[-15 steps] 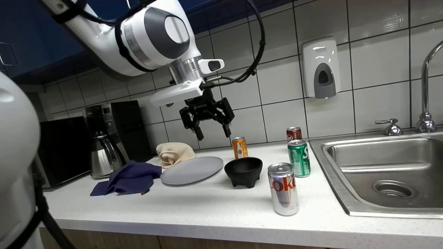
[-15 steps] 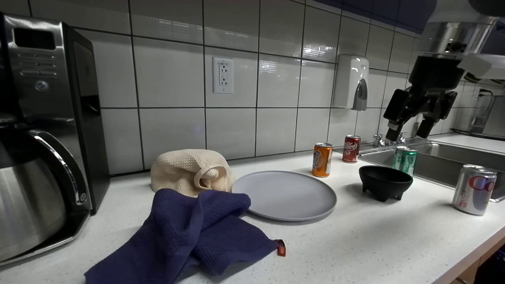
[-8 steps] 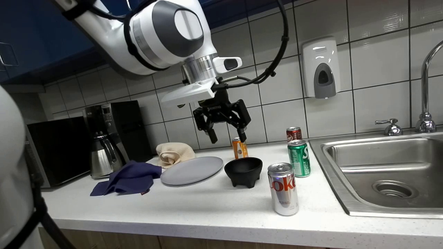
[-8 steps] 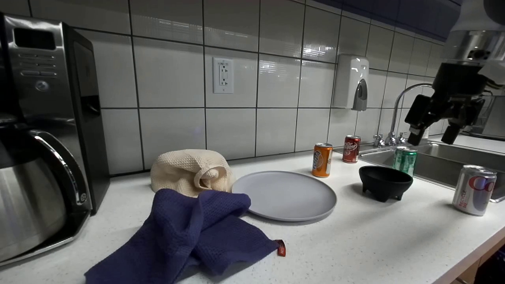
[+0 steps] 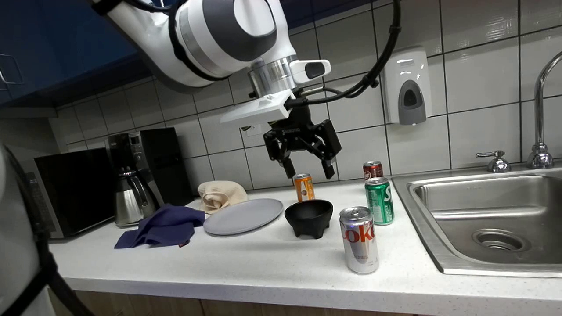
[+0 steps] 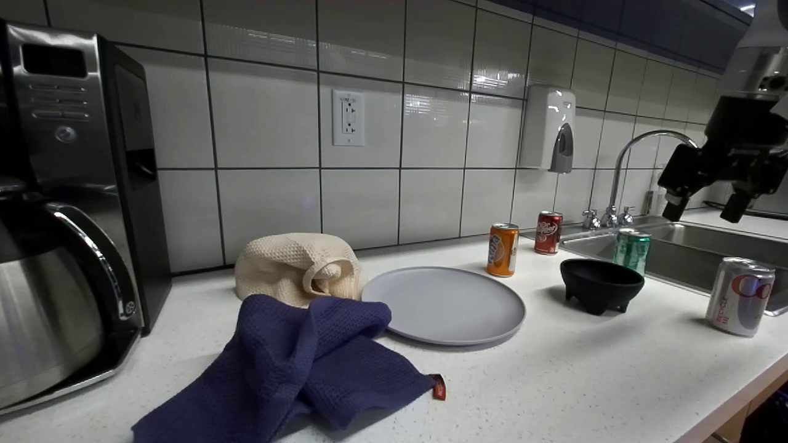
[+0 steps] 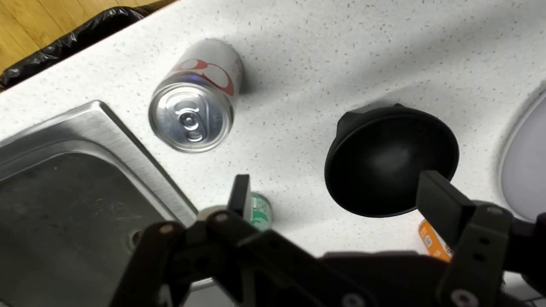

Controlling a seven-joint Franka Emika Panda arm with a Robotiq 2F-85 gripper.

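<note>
Sideways goes the claw (image 5: 309,170)! Over the last second it slides toward the stainless-steel sink (image 5: 430,228) in both exterior views, while everything on the speckled white table (image 5: 263,263) holds its place. Jaws spread wide, released, gripping nothing and touching nothing, it hangs clear in the air. Below sits the round matte-black bowl (image 5: 308,224) on stubby legs, upright on the table, and in the wrist view a fingertip (image 7: 445,204) crosses in front of its rim. Past the opposite finger peeks the green metal can (image 7: 261,209); the silver metal Coke can (image 7: 192,115) stands nearer the table's front edge. Farther out, the orange metal can (image 6: 503,249) and the dark red metal can (image 6: 548,232) stand near the white tiled wall (image 6: 431,203), and on the bowl's far side from the sink lies the flat grey plate (image 6: 446,307), with the crumpled navy cloth (image 6: 295,363) and the bunched cream cloth (image 6: 289,264) just beside it.
</note>
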